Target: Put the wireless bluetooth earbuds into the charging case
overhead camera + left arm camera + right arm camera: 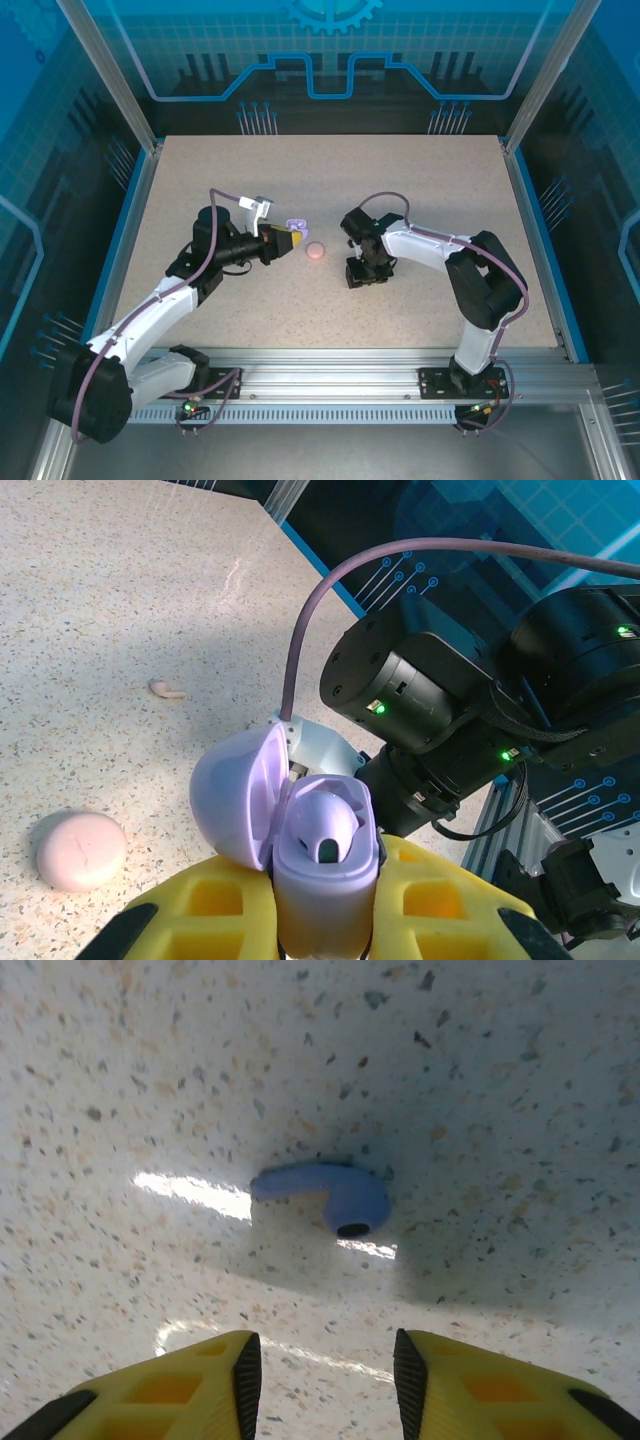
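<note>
Purple, light and slippery by my guess, the earbud [335, 1198] lay on the table [500, 1080] just ahead of my right pincer [322, 1365], jaws parted and empty, right of the open lilac case [235, 790] my left pincer [325, 910] clamped, best pinched across its bulb.

Tabletop [500, 1080] beige with dark and tan speckles, earbud [330, 1195] blue-violet, second earbud [166, 689] pinkish-beige, open case [310, 840] lilac, closed case [80, 850] pale pink, right gripper [320, 1370] fingers yellow with black inner edges.
</note>
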`<state>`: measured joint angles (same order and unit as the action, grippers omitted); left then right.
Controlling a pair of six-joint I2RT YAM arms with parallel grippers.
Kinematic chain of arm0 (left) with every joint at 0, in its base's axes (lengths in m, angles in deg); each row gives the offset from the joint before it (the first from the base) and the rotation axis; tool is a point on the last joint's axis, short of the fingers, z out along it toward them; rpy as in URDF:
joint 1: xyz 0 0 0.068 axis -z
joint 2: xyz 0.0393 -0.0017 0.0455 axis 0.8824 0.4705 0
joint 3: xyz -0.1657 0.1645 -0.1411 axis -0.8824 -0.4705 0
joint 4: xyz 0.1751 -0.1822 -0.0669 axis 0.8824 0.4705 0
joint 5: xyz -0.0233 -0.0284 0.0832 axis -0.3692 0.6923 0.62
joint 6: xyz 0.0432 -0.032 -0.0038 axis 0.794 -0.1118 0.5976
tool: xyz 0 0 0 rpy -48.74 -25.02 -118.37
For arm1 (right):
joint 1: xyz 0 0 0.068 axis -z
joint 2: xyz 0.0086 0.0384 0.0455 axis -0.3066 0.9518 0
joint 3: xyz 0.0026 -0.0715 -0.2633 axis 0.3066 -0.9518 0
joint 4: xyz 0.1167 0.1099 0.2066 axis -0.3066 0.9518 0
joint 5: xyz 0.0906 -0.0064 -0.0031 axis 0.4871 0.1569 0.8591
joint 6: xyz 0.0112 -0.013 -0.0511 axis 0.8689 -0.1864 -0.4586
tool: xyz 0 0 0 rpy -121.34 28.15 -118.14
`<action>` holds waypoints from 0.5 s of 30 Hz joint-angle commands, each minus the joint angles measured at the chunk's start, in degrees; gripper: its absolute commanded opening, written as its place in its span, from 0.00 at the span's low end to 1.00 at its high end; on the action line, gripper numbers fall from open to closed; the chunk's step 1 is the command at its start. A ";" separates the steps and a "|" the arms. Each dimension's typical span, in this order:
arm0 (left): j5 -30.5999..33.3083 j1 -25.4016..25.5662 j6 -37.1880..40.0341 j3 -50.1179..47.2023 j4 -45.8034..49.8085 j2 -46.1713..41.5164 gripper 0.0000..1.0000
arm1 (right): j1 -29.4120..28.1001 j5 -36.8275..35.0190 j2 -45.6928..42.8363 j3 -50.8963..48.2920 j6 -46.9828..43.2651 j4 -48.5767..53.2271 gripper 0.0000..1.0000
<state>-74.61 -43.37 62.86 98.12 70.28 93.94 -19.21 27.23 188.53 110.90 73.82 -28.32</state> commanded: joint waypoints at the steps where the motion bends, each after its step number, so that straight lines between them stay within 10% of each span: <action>1: 0.48 0.50 -0.41 0.51 0.61 -0.39 0.09 | 0.67 0.17 1.84 0.48 5.16 -1.72 0.42; 15: 0.90 0.50 0.05 0.12 1.47 -0.72 0.09 | 1.45 -0.12 7.53 5.48 5.86 -2.33 0.45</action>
<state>-74.52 -43.37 62.88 98.12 70.74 93.94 -18.55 27.91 194.13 114.50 79.03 -29.41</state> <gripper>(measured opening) 0.174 0.448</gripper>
